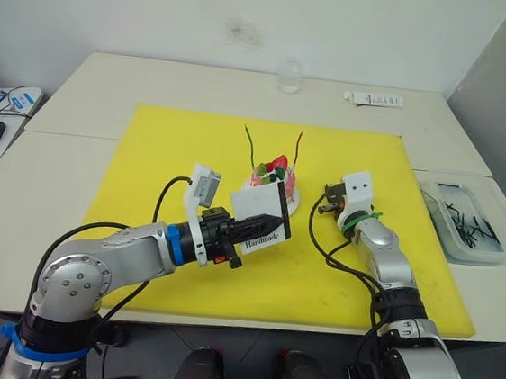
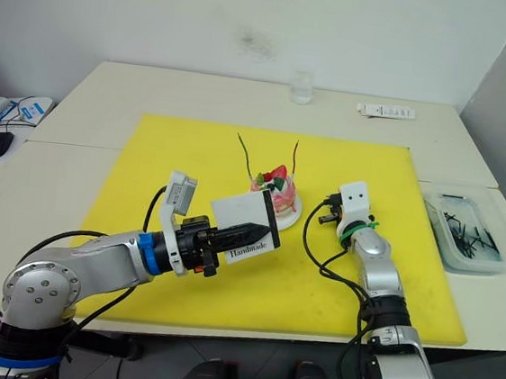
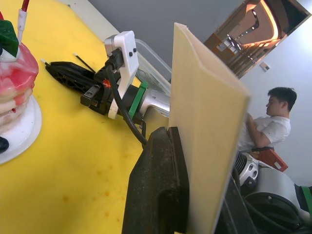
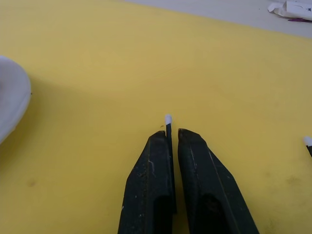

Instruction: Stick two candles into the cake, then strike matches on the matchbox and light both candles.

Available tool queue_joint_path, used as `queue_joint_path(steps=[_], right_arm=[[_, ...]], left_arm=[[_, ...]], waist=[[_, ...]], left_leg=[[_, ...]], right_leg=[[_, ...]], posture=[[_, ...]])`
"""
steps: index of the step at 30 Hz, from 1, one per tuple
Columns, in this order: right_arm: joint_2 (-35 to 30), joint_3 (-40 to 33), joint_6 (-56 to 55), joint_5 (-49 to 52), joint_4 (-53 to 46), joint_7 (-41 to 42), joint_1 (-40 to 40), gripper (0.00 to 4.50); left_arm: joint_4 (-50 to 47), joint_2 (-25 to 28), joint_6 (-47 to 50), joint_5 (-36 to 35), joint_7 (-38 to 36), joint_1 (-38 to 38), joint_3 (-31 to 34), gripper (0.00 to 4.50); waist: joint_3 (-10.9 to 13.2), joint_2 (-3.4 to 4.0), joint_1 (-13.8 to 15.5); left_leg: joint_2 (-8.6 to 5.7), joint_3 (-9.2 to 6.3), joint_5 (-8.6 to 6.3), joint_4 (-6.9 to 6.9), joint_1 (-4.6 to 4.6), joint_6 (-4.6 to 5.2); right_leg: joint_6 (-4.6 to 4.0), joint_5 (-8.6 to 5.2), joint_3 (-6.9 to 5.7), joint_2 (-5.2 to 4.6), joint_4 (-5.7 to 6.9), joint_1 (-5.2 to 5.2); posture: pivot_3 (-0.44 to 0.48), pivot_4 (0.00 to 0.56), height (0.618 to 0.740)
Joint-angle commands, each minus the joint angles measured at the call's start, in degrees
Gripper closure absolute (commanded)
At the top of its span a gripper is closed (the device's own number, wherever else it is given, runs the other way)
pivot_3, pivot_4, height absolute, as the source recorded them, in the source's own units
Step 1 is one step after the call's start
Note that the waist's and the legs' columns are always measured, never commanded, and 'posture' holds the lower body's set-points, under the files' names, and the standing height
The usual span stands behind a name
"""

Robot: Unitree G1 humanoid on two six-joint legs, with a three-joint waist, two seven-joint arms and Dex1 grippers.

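1. Holding the matchbox (image 1: 256,216) up off the yellow mat (image 1: 166,153), my left gripper (image 1: 272,221) has both fingers clamped on the box, its "Handmade" print facing the head camera.
2. I see the box raised just in front of the cake (image 1: 276,181), which sits on its white plate (image 1: 289,207) near the middle of the mat.
3. Both candles stand in the cake: the green candle (image 1: 250,144) on its left and the dark red candle (image 1: 298,145) on its right.
4. My right gripper (image 4: 168,132) has its fingers nearly together, pinching a match (image 4: 168,126) whose white tip pokes out past them.
5. That gripper sits low over the mat, just right of the plate.
6. I see more matches in the clear tray (image 1: 434,186) beside the mat's right edge.
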Motion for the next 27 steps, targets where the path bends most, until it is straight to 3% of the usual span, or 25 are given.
queue_joint_path(steps=[1, 14, 16, 27], right_arm=[[0.5, 0.5, 0.4, 0.1, 0.9, 0.6, 1.6, 4.10], [0.6, 0.4, 0.1, 0.5, 0.9, 1.7, 1.9, 4.10], [0.7, 0.4, 0.1, 0.6, 0.9, 2.0, 1.9, 4.49], [0.4, 0.2, -0.1, 0.8, 0.7, 2.5, 2.0, 4.49]], left_arm=[[-1.3, 0.2, -1.2, -0.3, -0.2, -0.9, 0.7, 4.50], [-1.2, -0.1, -1.3, 0.0, 0.0, -1.2, 0.5, 4.50], [-1.1, 0.0, -1.2, 0.0, 0.0, -1.3, 0.5, 4.50], [-0.9, -0.3, -1.2, 0.3, 0.0, -1.4, 0.3, 4.50]], waist=[[0.0, 0.00, 0.0], [0.0, 0.00, 0.0], [0.0, 0.00, 0.0], [0.0, 0.00, 0.0]], left_leg=[[0.00, 0.00, 0.00, 0.00, 0.00, 0.00], [0.00, 0.00, 0.00, -0.02, 0.00, 0.00], [0.01, -0.01, 0.00, -0.02, 0.00, 0.00], [0.01, -0.01, 0.00, -0.02, 0.00, 0.00]], right_leg=[[0.00, 0.00, -0.01, 0.00, 0.00, 0.00], [-0.01, -0.01, -0.01, 0.00, -0.01, 0.00], [-0.01, -0.01, -0.01, 0.00, -0.01, 0.00], [-0.01, -0.01, -0.02, 0.01, -0.01, 0.00]], posture=[[0.000, 0.150, 0.740], [0.000, 0.150, 0.740], [0.000, 0.150, 0.740], [0.000, 0.150, 0.740]])
